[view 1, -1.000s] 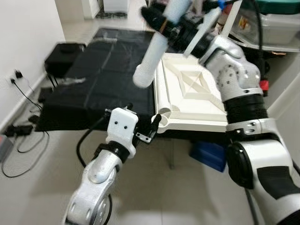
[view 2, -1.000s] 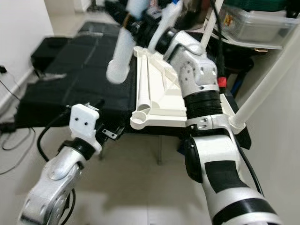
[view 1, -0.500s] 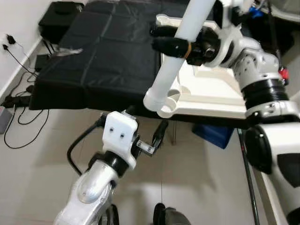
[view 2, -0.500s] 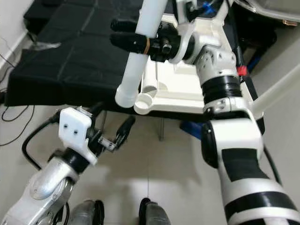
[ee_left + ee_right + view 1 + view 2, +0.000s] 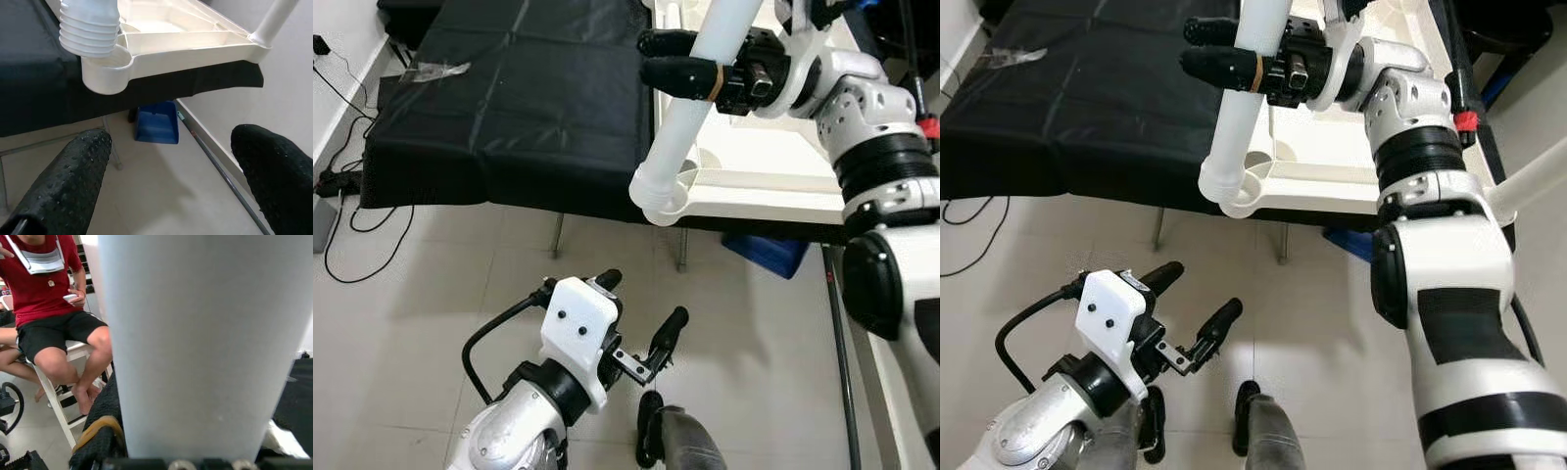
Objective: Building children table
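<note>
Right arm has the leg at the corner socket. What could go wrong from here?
1. The table leg, held tilted by the right gripper, meets the corner socket at an angle; its ribbed end could jam or skid off the rim.
2. The white tabletop overhangs the black table; pushing down might tip it.
3. The left gripper hangs open and low, steadying nothing.

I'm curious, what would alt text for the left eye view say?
The right gripper holds a white table leg tilted, its lower end at the corner socket of an upturned white tabletop. The left gripper hangs open above the tiled floor.
</note>
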Robot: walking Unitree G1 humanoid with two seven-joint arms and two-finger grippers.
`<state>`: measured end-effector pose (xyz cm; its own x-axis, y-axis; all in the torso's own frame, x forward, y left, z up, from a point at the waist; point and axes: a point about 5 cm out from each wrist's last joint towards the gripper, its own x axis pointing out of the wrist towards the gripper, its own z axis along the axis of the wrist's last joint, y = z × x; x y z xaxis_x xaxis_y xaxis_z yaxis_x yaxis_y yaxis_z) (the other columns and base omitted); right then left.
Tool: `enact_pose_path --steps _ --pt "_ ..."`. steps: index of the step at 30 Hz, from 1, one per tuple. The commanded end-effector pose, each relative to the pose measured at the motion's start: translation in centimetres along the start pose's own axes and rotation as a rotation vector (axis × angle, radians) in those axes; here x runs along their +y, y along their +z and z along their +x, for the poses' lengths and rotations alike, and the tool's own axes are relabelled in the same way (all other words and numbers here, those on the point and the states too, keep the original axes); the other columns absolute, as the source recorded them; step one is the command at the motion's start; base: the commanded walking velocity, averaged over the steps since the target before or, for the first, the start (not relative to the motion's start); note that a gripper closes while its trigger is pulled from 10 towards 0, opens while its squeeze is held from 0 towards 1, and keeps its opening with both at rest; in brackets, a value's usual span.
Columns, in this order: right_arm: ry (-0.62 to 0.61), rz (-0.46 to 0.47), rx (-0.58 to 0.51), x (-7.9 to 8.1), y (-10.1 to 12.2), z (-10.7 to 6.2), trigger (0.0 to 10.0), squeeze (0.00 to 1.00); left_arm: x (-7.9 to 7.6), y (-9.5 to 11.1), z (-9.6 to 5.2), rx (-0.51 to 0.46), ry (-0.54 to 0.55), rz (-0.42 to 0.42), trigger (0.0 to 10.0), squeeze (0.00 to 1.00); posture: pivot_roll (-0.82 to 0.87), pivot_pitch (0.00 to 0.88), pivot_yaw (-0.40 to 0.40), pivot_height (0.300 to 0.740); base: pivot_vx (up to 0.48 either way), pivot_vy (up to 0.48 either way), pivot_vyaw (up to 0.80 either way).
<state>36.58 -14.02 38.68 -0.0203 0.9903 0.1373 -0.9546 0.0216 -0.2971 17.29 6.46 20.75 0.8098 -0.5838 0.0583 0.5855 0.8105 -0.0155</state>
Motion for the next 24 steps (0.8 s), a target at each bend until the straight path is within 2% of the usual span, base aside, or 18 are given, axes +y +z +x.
enact_pose_path --steps 1,12,13,15,16,24 --pt "0.020 -0.058 -0.015 0.0 1.4 0.1 10.0 0.00 0.0 -0.1 -0.4 0.023 0.005 0.010 10.0 0.00 0.22 0.429 -0.070 0.740 0.000 0.000 0.00" --pt "-0.002 -0.082 0.056 -0.2 1.3 -0.2 10.0 0.00 0.4 0.3 -0.5 0.028 0.021 0.030 10.0 0.00 0.22 0.436 -0.061 0.740 0.000 0.000 0.00" --pt "-0.012 -0.087 0.054 -0.2 1.6 -0.4 1.5 0.00 0.4 0.3 -0.5 0.029 0.025 0.025 10.0 0.00 0.22 0.440 -0.060 0.740 0.000 0.000 0.00" --pt "-0.018 -0.090 0.052 -0.3 1.8 -0.6 1.5 0.00 0.4 0.4 -0.5 0.029 0.028 0.020 10.0 0.00 0.22 0.440 -0.060 0.740 0.000 0.000 0.00" --pt "-0.027 -0.089 0.054 -0.3 2.0 -0.8 0.0 0.00 0.4 0.3 -0.5 0.031 0.030 0.019 10.0 0.00 0.21 0.433 -0.057 0.740 0.000 0.000 0.00" --pt "-0.057 -0.121 0.088 -0.3 3.1 -1.8 0.0 0.00 0.7 0.2 -0.2 0.035 0.026 0.031 10.0 0.00 0.20 0.421 -0.056 0.740 0.000 0.000 0.00"
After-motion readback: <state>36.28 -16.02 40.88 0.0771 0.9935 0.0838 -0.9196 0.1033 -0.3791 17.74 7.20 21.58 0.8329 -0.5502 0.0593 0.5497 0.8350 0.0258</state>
